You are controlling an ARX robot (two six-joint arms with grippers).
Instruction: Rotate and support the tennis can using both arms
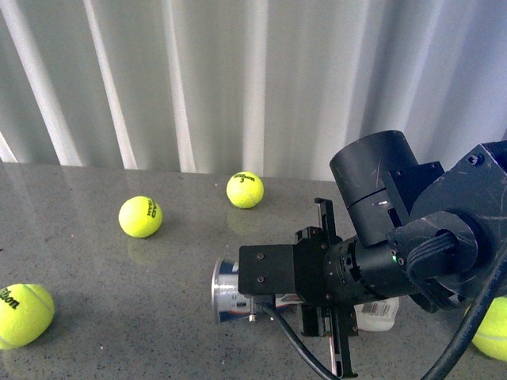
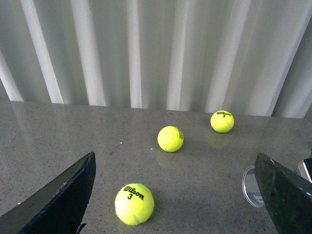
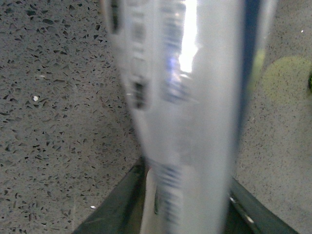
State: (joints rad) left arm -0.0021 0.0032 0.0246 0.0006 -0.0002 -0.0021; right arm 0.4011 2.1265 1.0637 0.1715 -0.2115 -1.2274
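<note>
The tennis can (image 1: 230, 291) lies on its side on the speckled grey counter (image 1: 95, 261), close to the robot and a little right of centre in the front view. Its silvery rimmed end faces the robot's left, and its clear end shows on the far side of the right arm (image 1: 412, 229). That bulky black arm extends in from the right and covers the middle of the can. A small green light (image 1: 394, 256) glows at its wrist and a black cable (image 1: 297, 340) loops beneath.

In the right wrist view, the right gripper (image 3: 187, 204) has its jaws closed on the can, a dark finger (image 3: 114, 209) against the tube on either side (the label there is a smear of blue, white and grey, too blurred to read).

The left gripper (image 2: 174, 163), seen only from its own wrist camera, hangs above the counter with its jaws spread wide and nothing held between them. The can's round end shows at the edge of that view, just beside one finger.

Four yellow tennis balls (image 1: 140, 216) sit scattered on the counter in the front view. Two are toward the back, one is near the robot's left, and one is partly hidden behind the right arm's cable. A white ribbed backdrop (image 1: 198, 79) stands behind the counter.
</note>
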